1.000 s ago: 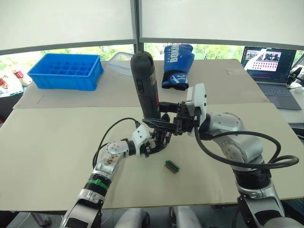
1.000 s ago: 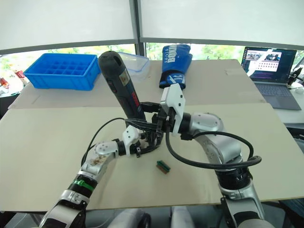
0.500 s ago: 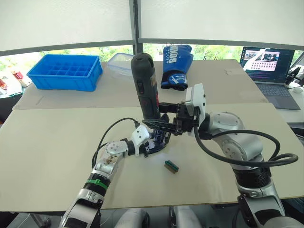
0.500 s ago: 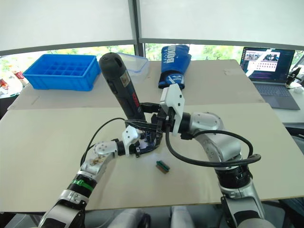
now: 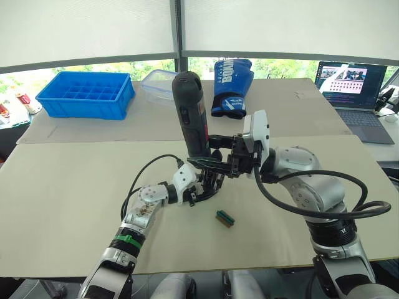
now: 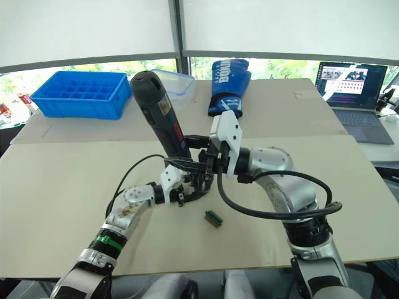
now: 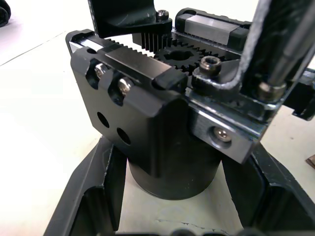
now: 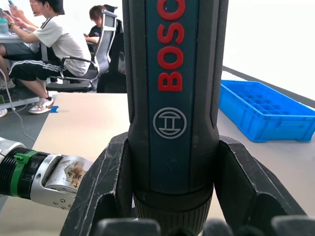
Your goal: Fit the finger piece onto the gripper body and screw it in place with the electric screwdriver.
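The right hand point(image 5: 215, 163) is clamped around the lower barrel of the electric screwdriver point(image 5: 191, 112), which stands nearly upright at the counter's point(image 5: 75, 187) centre, tip down over the gripper body point(image 7: 167, 142). The left hand point(image 5: 201, 190) grips that body by its round base, one finger on each side, holding it on the counter. The wrist view shows the bit shaft point(image 7: 283, 64) coming down beside a socket screw point(image 7: 212, 63) on the geared top; whether the bit is seated cannot be determined. The finger piece cannot be told apart within the dark cluster. Risk noted: a tilted or off-centre bit could cam out and strip the screw, and driving torque could twist the body in the left hand's grasp. A small green-and-brown block point(image 5: 225, 218) lies loose at 5 o'clock from the hands. At the counter's 11 o'clock, the blue compartment bin point(image 5: 86, 93) appears empty; the clear plastic tub point(image 5: 157, 81) beside it likewise.
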Robot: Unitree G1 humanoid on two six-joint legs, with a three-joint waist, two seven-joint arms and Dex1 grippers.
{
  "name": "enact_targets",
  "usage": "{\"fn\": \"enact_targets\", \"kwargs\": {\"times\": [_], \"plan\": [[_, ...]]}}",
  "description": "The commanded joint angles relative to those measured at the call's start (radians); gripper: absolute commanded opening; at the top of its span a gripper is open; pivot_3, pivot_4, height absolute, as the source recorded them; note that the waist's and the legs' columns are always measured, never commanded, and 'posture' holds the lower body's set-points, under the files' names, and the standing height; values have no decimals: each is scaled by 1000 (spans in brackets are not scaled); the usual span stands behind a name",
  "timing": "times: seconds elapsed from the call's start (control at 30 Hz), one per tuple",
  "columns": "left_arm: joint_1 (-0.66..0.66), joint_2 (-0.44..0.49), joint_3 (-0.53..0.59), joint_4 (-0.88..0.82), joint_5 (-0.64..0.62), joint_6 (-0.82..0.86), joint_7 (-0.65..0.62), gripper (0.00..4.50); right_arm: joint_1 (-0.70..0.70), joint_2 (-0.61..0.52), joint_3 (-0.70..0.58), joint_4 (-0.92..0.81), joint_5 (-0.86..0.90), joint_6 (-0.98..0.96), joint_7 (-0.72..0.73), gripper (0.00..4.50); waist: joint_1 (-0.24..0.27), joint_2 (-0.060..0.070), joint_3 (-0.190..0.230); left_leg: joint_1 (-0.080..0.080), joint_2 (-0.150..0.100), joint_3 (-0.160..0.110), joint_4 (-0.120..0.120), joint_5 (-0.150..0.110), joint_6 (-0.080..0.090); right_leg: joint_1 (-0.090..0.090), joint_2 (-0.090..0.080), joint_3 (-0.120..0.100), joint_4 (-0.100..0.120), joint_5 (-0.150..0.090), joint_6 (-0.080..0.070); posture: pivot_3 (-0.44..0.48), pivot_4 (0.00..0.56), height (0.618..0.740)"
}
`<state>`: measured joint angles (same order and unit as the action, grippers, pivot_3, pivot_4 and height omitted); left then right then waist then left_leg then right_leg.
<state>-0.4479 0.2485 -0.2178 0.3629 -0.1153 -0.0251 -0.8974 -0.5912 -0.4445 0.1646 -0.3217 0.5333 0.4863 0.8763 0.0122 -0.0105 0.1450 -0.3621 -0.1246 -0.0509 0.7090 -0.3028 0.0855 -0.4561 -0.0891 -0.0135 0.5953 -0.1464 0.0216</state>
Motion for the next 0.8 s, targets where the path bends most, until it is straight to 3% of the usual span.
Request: {"fn": "enact_targets", "kwargs": {"times": [0.03,0.33,0.6,0.73,0.77,0.8], "plan": [[-30,1,16,-17,-3,-35,8,2299,23,-36,16,42,-32,46,5,1912,0,0,0,0,0,0,0,0,0,0,0,0,0,0,0,0,150,740],[-14,4,1,-11,2,-36,-7,2299,-153,37,-151,-94,231,37,11,1912,-1,0,1,-7,0,0,0,1,0,-6,-1,0,0,0,0,0,150,740],[-19,-3,-6,5,6,-11,-7,2299,-207,5,-249,-133,424,164,-78,1912,0,1,1,-8,-1,0,-1,1,1,-6,-1,0,-1,0,0,0,150,740],[5,29,4,-37,-12,19,-35,4161,-167,-93,-350,-154,674,339,-203,1912,2,1,1,-8,0,-1,-1,1,1,-6,-2,1,-1,0,0,0,150,740],[20,48,10,-63,-19,31,-47,4498,-142,-144,-382,-152,781,390,-247,1912,2,1,1,-8,0,-1,-1,1,1,-6,-2,1,-1,0,0,0,150,740],[37,70,15,-87,-26,42,-62,4500,-113,-205,-410,-145,892,439,-289,1912,1,1,1,-8,0,-1,-2,1,1,-6,-3,1,-1,0,0,0,150,740]]}}
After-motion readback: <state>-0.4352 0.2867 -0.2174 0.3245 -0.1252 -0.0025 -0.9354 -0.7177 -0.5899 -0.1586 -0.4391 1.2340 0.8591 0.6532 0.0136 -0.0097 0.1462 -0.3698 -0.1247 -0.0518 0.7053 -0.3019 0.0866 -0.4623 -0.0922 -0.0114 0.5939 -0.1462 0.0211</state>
